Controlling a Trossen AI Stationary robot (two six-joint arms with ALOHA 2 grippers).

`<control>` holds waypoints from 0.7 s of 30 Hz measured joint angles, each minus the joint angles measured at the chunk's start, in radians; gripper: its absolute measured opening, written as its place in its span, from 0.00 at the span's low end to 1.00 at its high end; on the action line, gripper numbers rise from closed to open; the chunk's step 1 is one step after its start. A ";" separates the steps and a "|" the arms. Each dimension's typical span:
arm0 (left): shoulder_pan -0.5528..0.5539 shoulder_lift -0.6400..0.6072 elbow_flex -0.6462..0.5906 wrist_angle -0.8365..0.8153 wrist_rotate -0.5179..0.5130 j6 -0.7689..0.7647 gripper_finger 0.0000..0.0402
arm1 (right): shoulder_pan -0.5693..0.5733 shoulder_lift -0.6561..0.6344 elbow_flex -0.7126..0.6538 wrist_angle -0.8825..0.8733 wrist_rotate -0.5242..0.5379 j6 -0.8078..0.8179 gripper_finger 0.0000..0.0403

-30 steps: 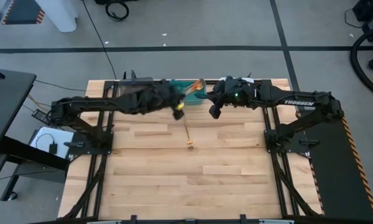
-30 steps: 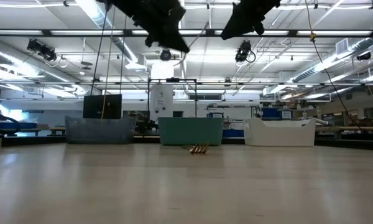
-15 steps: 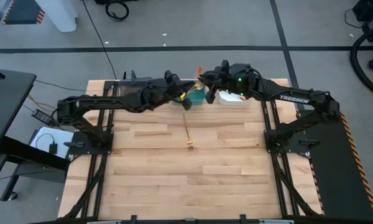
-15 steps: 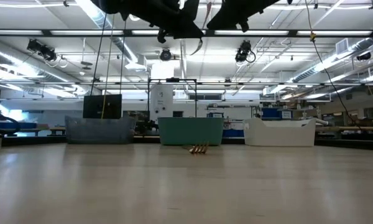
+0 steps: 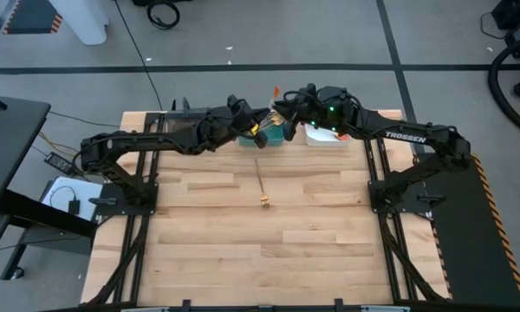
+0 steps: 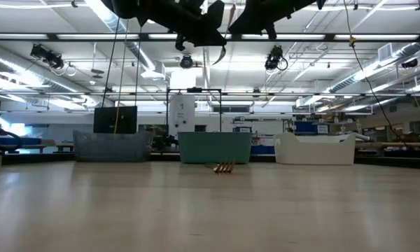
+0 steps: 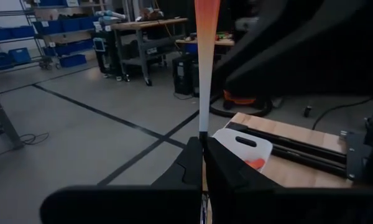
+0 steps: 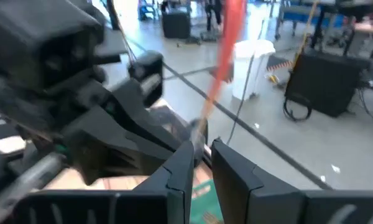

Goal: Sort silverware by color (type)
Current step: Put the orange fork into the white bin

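I see both grippers, left gripper (image 5: pixel 262 132) clamped and right gripper (image 5: pixel 282 117) part open, at one orange-handled utensil (image 7: pixel 206 59) at top center, above the green bin (image 5: pixel 276 136). Only the high view shows "TROSSEN" on the right arm (image 5: pixel 405 135); it and the low view show the gold fork (image 5: pixel 263 192) mid-table.

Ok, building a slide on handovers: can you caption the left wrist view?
Left end effector shut on an upright orange-handled utensil, white bin on the table beyond.
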State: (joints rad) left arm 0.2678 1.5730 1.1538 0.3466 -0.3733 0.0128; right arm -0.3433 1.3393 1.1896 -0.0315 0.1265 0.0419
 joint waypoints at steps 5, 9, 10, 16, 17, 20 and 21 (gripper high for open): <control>0.000 -0.001 0.000 -0.001 0.001 0.000 0.02 | -0.008 0.039 -0.001 0.063 0.004 0.053 0.16; 0.000 -0.001 0.000 -0.010 0.003 0.000 0.02 | -0.008 0.068 -0.001 0.112 -0.008 0.077 0.16; -0.001 -0.001 0.000 -0.012 0.004 0.000 0.02 | -0.008 0.069 -0.001 0.106 -0.013 0.083 0.16; 0.000 -0.001 0.000 -0.016 0.010 0.000 0.02 | -0.023 0.066 -0.001 0.110 -0.015 0.087 0.12; 0.000 -0.001 0.000 -0.016 0.013 0.000 0.02 | -0.025 0.066 -0.001 0.109 -0.021 0.093 0.09; 0.000 -0.001 0.000 -0.024 0.017 0.005 0.03 | -0.031 0.066 0.000 0.095 -0.029 0.091 0.03; 0.000 0.000 0.000 -0.026 0.015 0.004 0.04 | -0.032 0.066 0.000 0.091 -0.031 0.090 0.03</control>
State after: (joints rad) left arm 0.2676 1.5726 1.1538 0.3207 -0.3586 0.0167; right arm -0.3748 1.4055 1.1892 0.0594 0.0950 0.1315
